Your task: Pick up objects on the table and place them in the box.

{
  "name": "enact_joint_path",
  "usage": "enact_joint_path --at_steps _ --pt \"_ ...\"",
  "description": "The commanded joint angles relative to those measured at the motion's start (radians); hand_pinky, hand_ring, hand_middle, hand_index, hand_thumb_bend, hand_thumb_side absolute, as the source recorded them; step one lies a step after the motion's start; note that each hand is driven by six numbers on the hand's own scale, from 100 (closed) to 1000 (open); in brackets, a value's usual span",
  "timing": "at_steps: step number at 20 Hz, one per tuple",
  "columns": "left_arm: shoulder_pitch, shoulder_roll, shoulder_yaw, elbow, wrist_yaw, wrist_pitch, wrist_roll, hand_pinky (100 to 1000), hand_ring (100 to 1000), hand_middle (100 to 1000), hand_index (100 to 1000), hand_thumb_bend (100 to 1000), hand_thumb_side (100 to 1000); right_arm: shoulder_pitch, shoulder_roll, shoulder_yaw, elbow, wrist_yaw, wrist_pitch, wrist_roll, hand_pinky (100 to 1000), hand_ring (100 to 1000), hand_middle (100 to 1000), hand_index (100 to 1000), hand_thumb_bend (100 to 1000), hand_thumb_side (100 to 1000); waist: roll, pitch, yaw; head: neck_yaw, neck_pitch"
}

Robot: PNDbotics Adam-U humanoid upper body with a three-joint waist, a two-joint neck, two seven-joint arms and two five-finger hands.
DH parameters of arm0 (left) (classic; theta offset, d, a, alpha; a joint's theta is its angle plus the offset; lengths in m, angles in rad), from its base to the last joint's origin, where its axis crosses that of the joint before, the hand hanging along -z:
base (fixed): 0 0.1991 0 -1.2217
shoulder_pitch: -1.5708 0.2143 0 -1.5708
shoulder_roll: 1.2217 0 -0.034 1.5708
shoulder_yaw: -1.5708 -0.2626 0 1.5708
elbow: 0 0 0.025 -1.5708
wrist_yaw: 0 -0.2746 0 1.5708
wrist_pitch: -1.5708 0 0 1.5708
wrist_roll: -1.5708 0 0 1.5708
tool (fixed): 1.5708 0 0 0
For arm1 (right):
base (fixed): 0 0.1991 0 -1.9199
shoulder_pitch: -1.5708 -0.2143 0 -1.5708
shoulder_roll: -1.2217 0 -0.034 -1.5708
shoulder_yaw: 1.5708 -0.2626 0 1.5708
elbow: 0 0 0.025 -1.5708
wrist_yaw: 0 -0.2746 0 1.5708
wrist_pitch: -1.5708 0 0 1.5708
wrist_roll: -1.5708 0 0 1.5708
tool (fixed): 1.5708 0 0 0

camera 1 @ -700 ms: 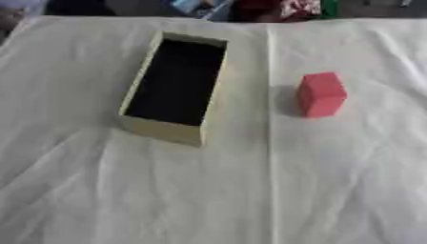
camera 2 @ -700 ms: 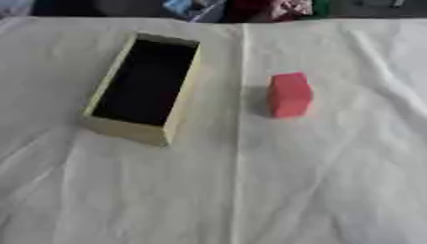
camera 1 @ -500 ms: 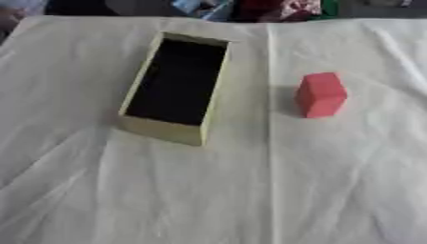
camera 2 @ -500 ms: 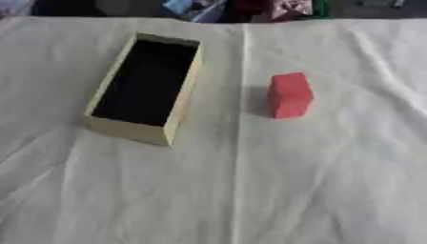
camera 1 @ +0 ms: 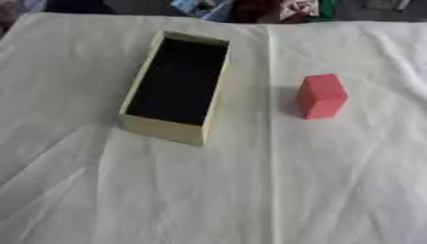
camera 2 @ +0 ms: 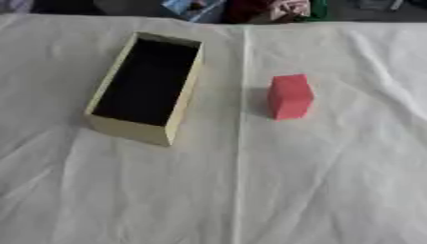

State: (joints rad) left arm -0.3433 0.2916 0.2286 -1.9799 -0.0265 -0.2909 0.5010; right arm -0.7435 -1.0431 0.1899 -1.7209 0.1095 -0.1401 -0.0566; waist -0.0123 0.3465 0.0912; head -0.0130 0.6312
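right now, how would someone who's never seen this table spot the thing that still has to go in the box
Start at the white cloth-covered table, then find the long open cream cardboard box with a dark inside, left of centre. To its right, apart from it, stands a small red rectangular block, upright, the only brightly coloured thing on the cloth.

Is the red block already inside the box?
No, the red block stands on the cloth to the right of the box, apart from it, and the box's dark inside holds nothing visible.
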Motion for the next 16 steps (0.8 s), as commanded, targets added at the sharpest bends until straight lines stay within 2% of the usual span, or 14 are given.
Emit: enact_joint_path --at_steps 1,5,11,16 --pt "-0.011 0.028 -0.004 -0.02 0.003 -0.001 -0.009 571 541 519 664 218 100 -0.056 -0.073 0.066 0.074 0.054 -0.03 0.049 839 864 882 900 100 438 -0.016 -0.04 0.003 -0.013 -0.004" --pt "-0.009 0.03 -0.006 -0.02 0.005 0.001 -0.013 571 541 519 663 216 100 -0.138 -0.043 0.157 0.165 0.11 -0.055 0.105 839 871 891 916 100 434 -0.019 -0.043 0.001 -0.017 -0.003" --pt "0.0 0.031 -0.005 -0.02 0.005 0.003 -0.013 570 540 518 662 215 100 -0.282 0.065 0.296 0.31 0.2 -0.058 0.195 836 870 892 920 108 433 -0.015 -0.049 -0.012 -0.011 0.004" --pt "0.004 0.03 -0.003 -0.02 0.004 0.005 -0.011 570 540 518 662 213 100 -0.372 0.155 0.329 0.435 0.277 -0.089 0.271 838 873 896 918 129 435 -0.01 -0.05 -0.018 -0.009 0.006"
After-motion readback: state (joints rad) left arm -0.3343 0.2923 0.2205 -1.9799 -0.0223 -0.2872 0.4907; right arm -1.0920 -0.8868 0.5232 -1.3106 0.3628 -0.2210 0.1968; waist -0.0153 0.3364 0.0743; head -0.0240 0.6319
